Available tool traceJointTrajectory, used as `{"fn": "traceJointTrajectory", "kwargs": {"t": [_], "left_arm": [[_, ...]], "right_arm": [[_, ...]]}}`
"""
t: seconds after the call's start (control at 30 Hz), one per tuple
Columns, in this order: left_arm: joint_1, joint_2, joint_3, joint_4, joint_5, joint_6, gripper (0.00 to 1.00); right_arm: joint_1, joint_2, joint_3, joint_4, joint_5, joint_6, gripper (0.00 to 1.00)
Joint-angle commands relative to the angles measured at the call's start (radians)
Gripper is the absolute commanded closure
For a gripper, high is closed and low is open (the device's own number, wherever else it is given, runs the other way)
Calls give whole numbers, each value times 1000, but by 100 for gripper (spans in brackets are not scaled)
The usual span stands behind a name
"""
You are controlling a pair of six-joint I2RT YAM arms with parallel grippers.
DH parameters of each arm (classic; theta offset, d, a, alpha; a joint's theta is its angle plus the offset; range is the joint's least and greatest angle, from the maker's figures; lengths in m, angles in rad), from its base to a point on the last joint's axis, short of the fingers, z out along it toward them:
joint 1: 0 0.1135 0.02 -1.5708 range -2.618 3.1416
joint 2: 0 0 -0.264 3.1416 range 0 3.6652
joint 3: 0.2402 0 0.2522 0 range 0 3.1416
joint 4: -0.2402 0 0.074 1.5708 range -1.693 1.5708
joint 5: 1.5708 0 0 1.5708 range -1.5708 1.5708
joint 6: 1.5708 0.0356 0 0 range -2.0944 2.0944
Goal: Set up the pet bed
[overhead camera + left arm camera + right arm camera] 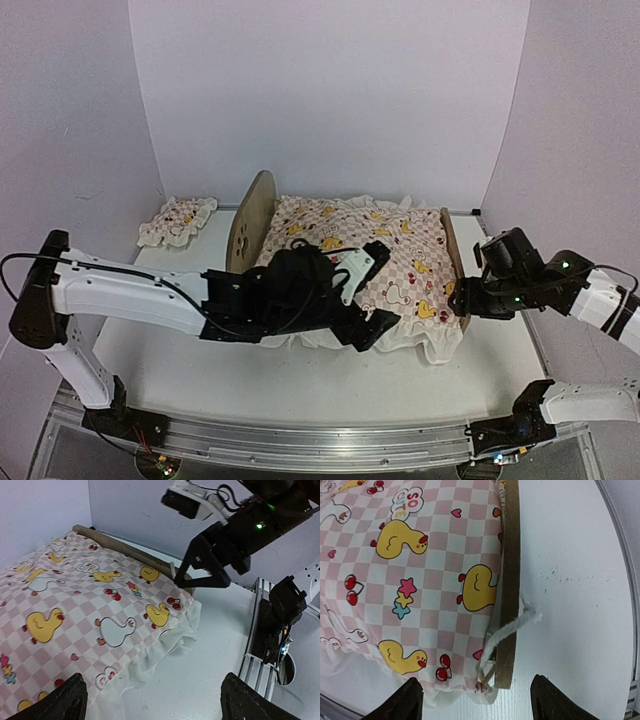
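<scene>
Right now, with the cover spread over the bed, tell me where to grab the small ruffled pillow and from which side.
Pinch the pillow by its near ruffled edge, coming down from above with the left gripper. It lies flat on the table, left of the upright headboard, so a sideways reach from the right looks blocked, and the frill probably offers thin fabric to close on.
</scene>
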Motion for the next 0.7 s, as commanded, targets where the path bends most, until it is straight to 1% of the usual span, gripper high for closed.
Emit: {"fn": "traceJointTrajectory", "kwargs": {"t": [0.0, 0.07, 0.13, 0.2, 0.27, 0.33, 0.4, 0.47, 0.53, 0.6, 0.67], "left_arm": [[0, 126, 125, 59, 132, 30, 7], [-1, 167, 157, 59, 163, 40, 7], [-4, 196, 175, 60, 163, 44, 8], [-12, 222, 184, 61, 121, 55, 11], [-25, 243, 178, 71, 44, 87, 12], [-39, 255, 157, 92, -6, 131, 12], [-56, 264, 129, 129, -49, 204, 11], [-80, 281, 105, 166, -116, 301, 6], [-109, 300, 70, 248, -186, 413, 4], [-132, 327, 37, 350, -249, 511, 3], [-150, 382, 39, 443, -326, 606, 3]], "right_arm": [[-51, 41, -35, 116, -25, -94, 25], [-58, 66, -40, 160, -41, -108, 26], [-59, 108, -30, 202, -90, -123, 28], [-57, 144, -30, 273, -184, -134, 31], [-39, 178, -23, 341, -265, -116, 34], [2, 201, 4, 365, -259, -90, 34], [29, 211, 20, 394, -282, -57, 34], [48, 206, 12, 439, -336, -24, 34], [61, 186, 1, 469, -366, 2, 33], [63, 152, -3, 454, -338, 10, 31], [63, 100, -8, 407, -241, 11, 24]]}}
